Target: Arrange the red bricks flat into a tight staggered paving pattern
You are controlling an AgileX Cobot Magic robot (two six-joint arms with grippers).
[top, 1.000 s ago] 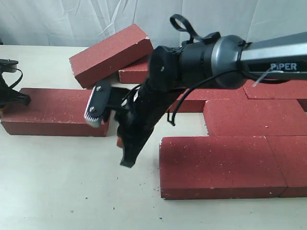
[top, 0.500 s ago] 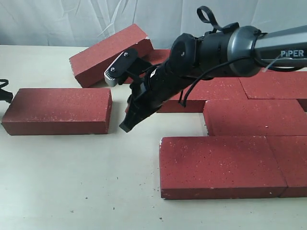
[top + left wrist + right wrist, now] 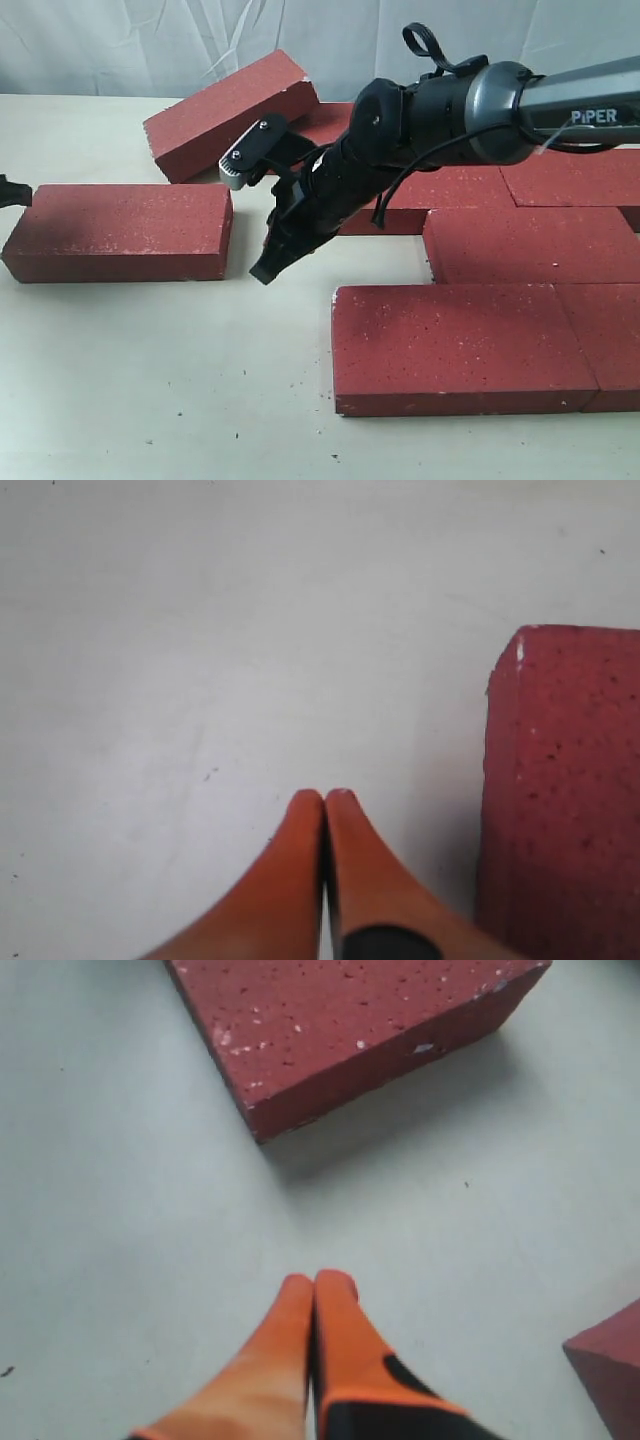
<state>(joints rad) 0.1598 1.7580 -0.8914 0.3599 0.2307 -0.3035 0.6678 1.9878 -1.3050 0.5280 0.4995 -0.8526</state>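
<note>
From where I stand, everything turns on the loose brick (image 3: pixel 120 228). It lies flat on the table (image 3: pixel 150 390), apart from the others, with its long axis running 9 to 3 o'clock. The right gripper (image 3: pixel 268 268) hangs just off its 3 o'clock end, tips angled down toward 7 o'clock. The fingers are pressed together and hold nothing, though I cannot tell if the tips touch the table. So the brick sits at roughly 9 to 10 o'clock from that tool, close by but not touching.

The left gripper (image 3: pixel 324 798) is at the brick's opposite end, by the 9 o'clock short face. Its fingers are also pressed together and empty, and the brick's corner is just beside them.

The laid bricks (image 3: pixel 465 345) form the patch out at 3 to 4 o'clock, well apart from the loose one. A tilted brick (image 3: pixel 228 112) leans at the back, around 12.

I'd judge the left arm better placed to shove the brick lengthwise toward 3 o'clock. The right tool stands in that path.
</note>
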